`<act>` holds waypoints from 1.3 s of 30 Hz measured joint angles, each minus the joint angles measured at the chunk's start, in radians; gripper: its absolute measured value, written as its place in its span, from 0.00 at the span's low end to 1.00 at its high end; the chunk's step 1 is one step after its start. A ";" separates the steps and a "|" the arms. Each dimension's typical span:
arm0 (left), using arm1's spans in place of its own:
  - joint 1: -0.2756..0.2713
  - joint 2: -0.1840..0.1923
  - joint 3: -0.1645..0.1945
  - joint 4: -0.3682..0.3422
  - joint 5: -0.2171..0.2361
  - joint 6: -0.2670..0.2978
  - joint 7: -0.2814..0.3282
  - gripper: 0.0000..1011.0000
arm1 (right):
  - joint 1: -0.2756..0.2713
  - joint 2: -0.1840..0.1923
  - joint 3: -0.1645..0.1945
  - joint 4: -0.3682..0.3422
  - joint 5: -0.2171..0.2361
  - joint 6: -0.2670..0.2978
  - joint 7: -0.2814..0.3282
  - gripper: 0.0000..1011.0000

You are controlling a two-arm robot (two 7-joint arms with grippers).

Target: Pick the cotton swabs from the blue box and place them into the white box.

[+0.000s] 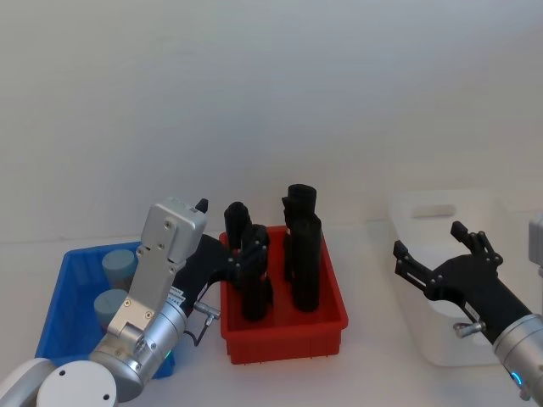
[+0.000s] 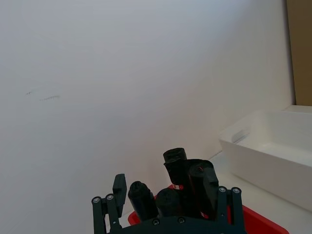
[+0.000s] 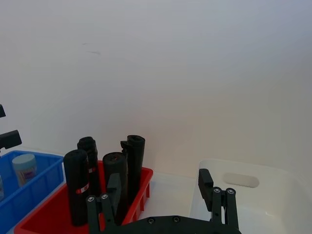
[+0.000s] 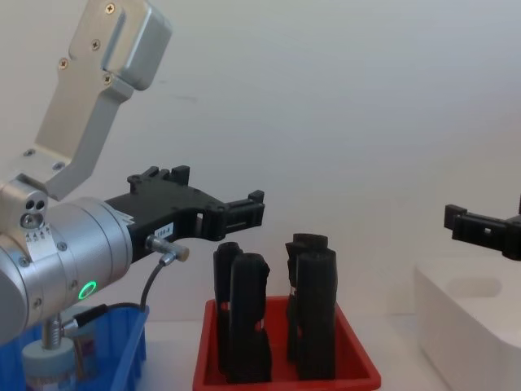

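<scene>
Two cotton swabs [image 1: 111, 307] jars stand in the blue box [image 1: 61, 292] at lower left, just left of and below the left claw [image 1: 226, 234], which hangs open and empty over the red tray [image 1: 288, 341]. The right claw [image 1: 429, 239], fingers spread, hovers above the white box [image 1: 441, 210] at its left edge.

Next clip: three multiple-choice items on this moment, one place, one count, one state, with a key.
1. The clear grey-lidded cotton swab jars sit in: A the red plastic tray; B the bright blue plastic bin; C the matte white box.
2. Black upright cylinders in the red tray: A two; B four; C six.
3. The grippers are: A both open, empty; B left shut on a jar; C right shut on a cylinder.
1 B: grey lids show inside the blue bin. 2 B: four stand there. 3 A: left gripper above the tray and right gripper near the white box show spread fingers.
</scene>
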 joint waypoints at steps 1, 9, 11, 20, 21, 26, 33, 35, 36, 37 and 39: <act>0.000 0.000 0.000 0.000 0.000 0.000 0.000 0.99 | 0.000 0.000 0.000 0.000 0.000 0.000 0.000 0.99; 0.000 0.000 0.000 0.000 0.000 0.000 0.000 0.99 | 0.000 0.000 0.000 0.000 0.000 0.000 0.000 0.99; 0.000 0.000 0.000 0.000 0.000 0.000 0.000 0.99 | 0.000 0.000 0.000 0.000 0.000 0.000 0.000 0.99; 0.000 0.000 0.000 0.000 0.000 0.000 0.000 0.99 | 0.000 0.000 0.000 0.000 0.000 0.000 0.000 0.99; 0.000 0.000 0.000 0.000 0.000 0.000 0.000 0.99 | 0.000 0.000 0.000 0.000 0.000 0.000 0.000 0.99; 0.000 0.000 0.000 0.000 0.000 0.000 0.000 0.99 | 0.000 0.000 0.000 0.000 0.000 0.000 0.000 0.99; 0.000 0.000 0.000 0.000 0.000 0.000 0.000 0.99 | 0.000 0.000 0.000 0.000 0.000 0.000 0.000 0.99; 0.000 0.000 0.000 0.000 0.000 0.000 0.000 0.99 | 0.000 0.000 0.000 0.000 0.000 0.000 0.000 0.99; 0.000 0.000 0.000 0.000 0.000 0.000 0.000 0.99 | 0.000 0.000 0.000 0.000 0.000 0.000 0.000 0.99; 0.000 0.000 0.000 0.000 0.000 0.000 0.000 0.99 | 0.000 0.000 0.000 0.000 0.000 0.000 0.000 0.99; 0.000 0.000 0.000 0.000 0.000 0.000 0.000 0.99 | 0.000 0.000 0.000 0.000 0.000 0.000 0.000 0.99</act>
